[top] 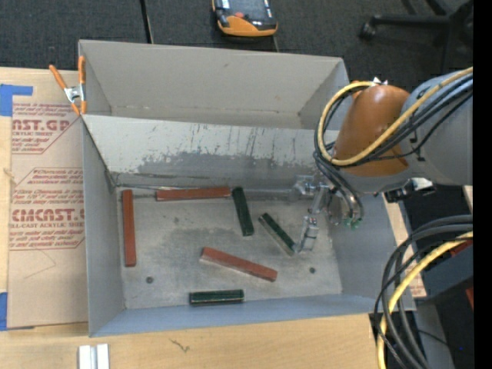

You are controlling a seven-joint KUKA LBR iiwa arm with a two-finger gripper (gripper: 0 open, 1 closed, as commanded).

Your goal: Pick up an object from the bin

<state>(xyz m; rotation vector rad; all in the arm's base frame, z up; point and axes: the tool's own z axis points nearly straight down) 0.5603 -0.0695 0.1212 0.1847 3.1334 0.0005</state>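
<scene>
Seemingly approaching: the tool (308,238) hangs just beside a slanted dark green bar (275,231). I cannot tell whether it is wide or narrow. The next move likely needs centring over the bar.

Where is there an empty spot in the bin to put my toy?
Bare floor lies between the left red-brown stick and the slanted red-brown stick. Crowded at right: the gripper hangs beside a green stick.

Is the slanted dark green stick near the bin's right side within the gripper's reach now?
Likely yes: the gripper hangs at the lower right end of the slanted green stick; nothing lies on it, and the other green sticks lie apart.
</scene>
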